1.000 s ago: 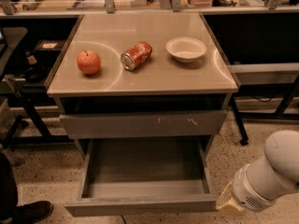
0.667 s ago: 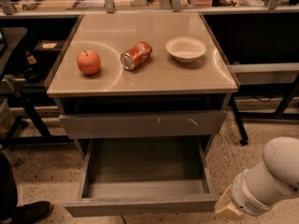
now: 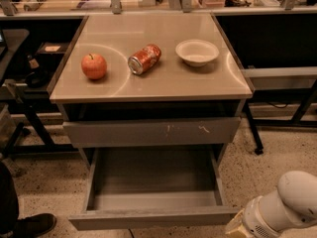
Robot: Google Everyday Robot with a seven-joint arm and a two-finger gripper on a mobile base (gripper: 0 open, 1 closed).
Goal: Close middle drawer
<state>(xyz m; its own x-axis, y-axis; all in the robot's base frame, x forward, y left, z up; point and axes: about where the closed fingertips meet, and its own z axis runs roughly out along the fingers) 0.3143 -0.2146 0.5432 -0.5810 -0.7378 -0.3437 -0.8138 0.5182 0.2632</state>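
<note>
on the beige-topped grey metal cabinet (image 3: 198, 81), the wide, shallow grey middle drawer (image 3: 148, 220) is pulled out beneath the scratched drawer front (image 3: 148, 131). the gripper (image 3: 239, 228) is seen by its front right corner; its grip cannot be told.

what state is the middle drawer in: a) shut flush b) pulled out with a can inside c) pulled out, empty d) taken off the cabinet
c: the middle drawer stands pulled out with a bare grey interior; the gripper is at the lower right, near its front right corner.
</note>
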